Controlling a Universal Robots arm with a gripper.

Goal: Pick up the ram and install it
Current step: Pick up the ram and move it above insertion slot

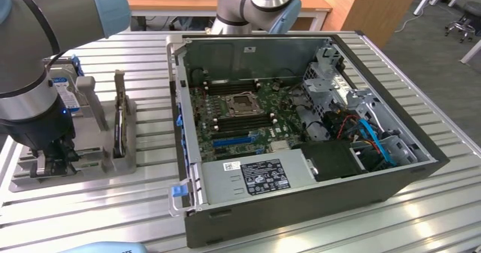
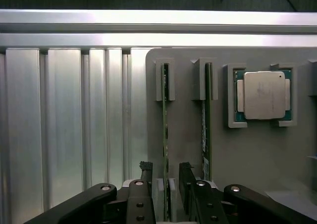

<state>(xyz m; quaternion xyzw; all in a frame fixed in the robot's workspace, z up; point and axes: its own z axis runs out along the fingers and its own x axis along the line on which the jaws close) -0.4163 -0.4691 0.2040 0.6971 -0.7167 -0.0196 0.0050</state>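
Pickup stage, grip not yet made. Gripper (image 2: 166, 170) low over the grey holder (image 2: 188, 135), fingers (image 2: 146, 170) part open, one on each side of the ram (image 2: 165, 120), a gap visible on both sides, nothing pinched. Ram upright on its long edge in a slot of the holder, far end seated in a notched bracket. Second stick (image 2: 206, 120) just beside it in the next slot, square processor (image 2: 263, 95) beyond that.

From the exterior view: gripper (image 1: 54, 161) down at the holder (image 1: 112, 163) on the exterior view's left, well apart from the open computer case (image 1: 225, 222) on the slatted table (image 1: 316, 230). Board (image 1: 240, 123) inside the case exposed; long memory slots beside the processor socket apparently unfilled, though hard to tell.

Judged so far: approach and lining-up done. Closing on the stick, lifting, carrying across and seating in the board all left.
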